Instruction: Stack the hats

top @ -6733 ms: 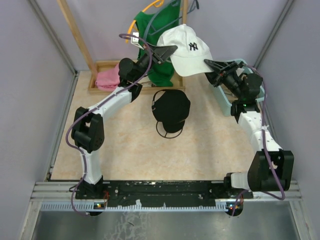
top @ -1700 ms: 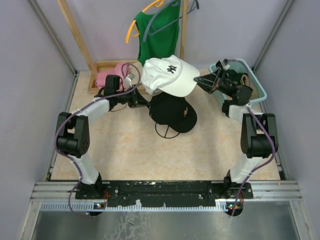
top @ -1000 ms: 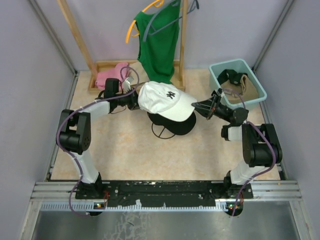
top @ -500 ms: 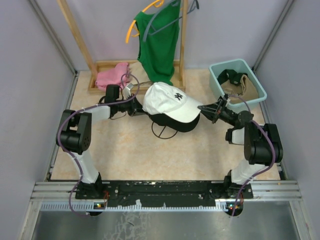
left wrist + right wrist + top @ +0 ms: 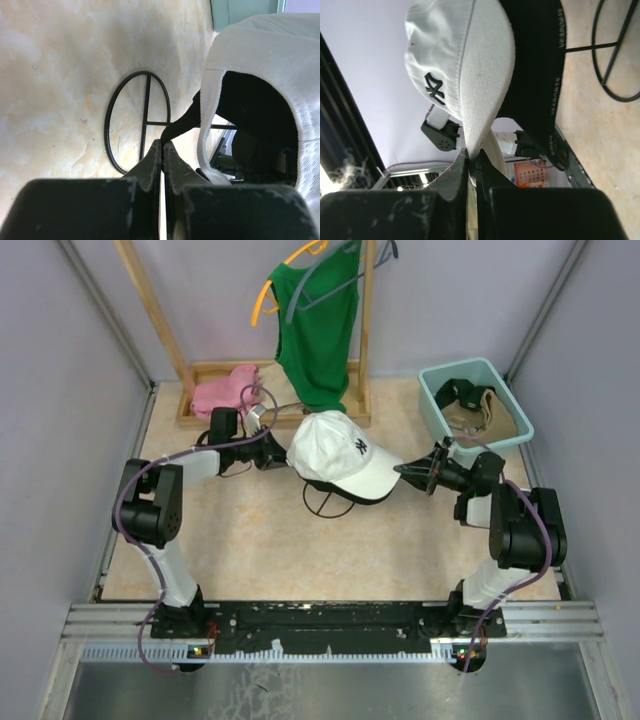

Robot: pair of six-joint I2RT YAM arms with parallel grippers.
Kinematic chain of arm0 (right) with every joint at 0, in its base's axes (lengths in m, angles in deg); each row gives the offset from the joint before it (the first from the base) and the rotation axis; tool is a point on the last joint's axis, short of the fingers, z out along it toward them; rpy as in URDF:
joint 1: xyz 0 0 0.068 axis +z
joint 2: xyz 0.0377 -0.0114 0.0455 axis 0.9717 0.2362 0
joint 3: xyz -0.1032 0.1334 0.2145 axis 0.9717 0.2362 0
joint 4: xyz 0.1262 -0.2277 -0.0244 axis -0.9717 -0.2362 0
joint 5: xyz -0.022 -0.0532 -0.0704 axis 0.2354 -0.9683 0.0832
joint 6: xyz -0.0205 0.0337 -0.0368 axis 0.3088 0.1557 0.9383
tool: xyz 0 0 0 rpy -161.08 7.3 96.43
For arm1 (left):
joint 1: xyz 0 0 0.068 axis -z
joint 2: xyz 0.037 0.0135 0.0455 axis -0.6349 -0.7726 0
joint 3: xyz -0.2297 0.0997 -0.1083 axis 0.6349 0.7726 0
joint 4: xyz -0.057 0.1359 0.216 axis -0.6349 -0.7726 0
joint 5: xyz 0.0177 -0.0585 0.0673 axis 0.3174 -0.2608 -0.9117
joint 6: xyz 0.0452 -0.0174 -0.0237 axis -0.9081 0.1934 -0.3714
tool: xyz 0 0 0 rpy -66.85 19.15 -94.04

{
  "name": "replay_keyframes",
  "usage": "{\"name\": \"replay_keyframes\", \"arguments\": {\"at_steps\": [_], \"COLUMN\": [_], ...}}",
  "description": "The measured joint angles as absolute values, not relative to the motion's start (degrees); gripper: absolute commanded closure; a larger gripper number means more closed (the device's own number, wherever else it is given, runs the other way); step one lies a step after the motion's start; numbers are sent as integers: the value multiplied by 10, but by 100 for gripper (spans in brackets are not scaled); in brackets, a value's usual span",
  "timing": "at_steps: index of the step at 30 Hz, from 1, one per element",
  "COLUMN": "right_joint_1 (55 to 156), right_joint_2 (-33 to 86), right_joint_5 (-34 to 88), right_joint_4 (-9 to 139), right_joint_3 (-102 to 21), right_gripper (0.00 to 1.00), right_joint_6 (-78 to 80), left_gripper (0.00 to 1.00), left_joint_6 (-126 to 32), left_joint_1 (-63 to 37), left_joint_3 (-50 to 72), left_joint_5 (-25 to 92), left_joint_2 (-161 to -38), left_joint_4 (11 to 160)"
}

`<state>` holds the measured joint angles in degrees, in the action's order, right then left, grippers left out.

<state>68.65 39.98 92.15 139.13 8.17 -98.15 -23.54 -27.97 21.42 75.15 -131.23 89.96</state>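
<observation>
The white cap (image 5: 345, 452) sits low over a black cap (image 5: 352, 494) on a wire stand (image 5: 322, 504) at mid-table. My left gripper (image 5: 284, 454) is shut on a dark strap at the white cap's back (image 5: 182, 119). My right gripper (image 5: 404, 472) is shut on the white cap's brim (image 5: 482, 75). The black cap shows under the white one in the right wrist view (image 5: 535, 55). A second black cap (image 5: 460, 393) and a tan cap (image 5: 492, 412) lie in the teal bin (image 5: 497, 365) at the back right.
A green shirt (image 5: 315, 325) on an orange hanger hangs from a wooden rack (image 5: 160, 325) at the back. A pink cloth (image 5: 220, 395) lies on the rack's base. Grey walls close in left and right.
Both grippers have brought the white cap down from above the stand and onto the black cap. In the last half second it settled slightly lower and the right gripper drew in.
</observation>
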Motion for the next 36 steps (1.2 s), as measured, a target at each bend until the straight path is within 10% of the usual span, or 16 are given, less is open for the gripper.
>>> {"name": "replay_keyframes", "arguments": {"at_steps": [12,26,36], "right_joint_1": [678,688,707], "right_joint_2": [405,432,432], "right_joint_5": [927,899,808], "right_joint_4": [674,509,500], "right_joint_3": [-157,-183,-216], "right_gripper": [100,100,57], "right_joint_6": [-417,-291,-293], "left_gripper": [98,98,98], "left_joint_6": [-248,-253,-257], "left_joint_1": [-292,-296,-297], "left_joint_3": [180,171,172], "left_joint_5": [753,770,771], "left_joint_2": [-1325,-1333,-1333], "left_joint_4": [875,868,865]}}
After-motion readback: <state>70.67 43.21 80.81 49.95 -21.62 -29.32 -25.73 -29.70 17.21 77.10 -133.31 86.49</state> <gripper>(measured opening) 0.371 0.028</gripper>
